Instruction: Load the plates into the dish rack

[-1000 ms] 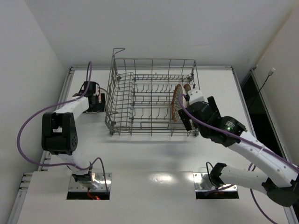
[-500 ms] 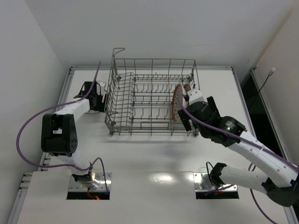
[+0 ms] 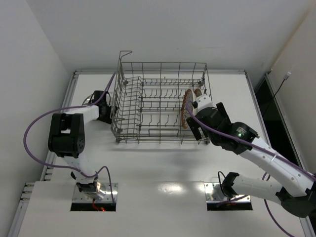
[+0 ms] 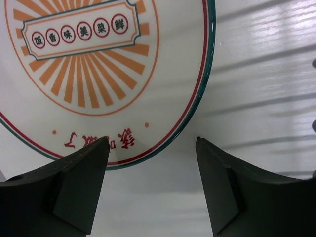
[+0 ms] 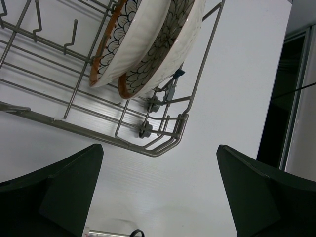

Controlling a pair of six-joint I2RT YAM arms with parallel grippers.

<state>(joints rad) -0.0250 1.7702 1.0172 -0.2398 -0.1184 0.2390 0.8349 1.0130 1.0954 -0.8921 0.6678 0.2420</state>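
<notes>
The white plate with an orange sunburst point(image 4: 94, 64) lies flat on the table, left of the dish rack point(image 3: 160, 101). My left gripper point(image 4: 150, 143) is open just over the plate's near rim, the left finger point(image 4: 74, 182) overlapping its edge, the right finger point(image 4: 232, 187) over bare table. In the top view it point(image 3: 105, 109) sits against the rack's left side. Two brown-rimmed patterned plates point(image 5: 148, 39) stand on edge at the rack's right end point(image 3: 186, 107). My right gripper point(image 5: 160, 148) is open and empty, beside the rack's near right corner point(image 3: 199, 133).
The rack's wire corner point(image 5: 163, 143) with small feet lies just ahead of the right fingers. A tall wire loop point(image 3: 124, 55) rises at the rack's far left corner. Walls close in on the left and back; a dark gap point(image 3: 269, 106) runs along the table's right edge.
My left gripper has come down a little, beside the rack's left side. The right arm has barely shifted.
</notes>
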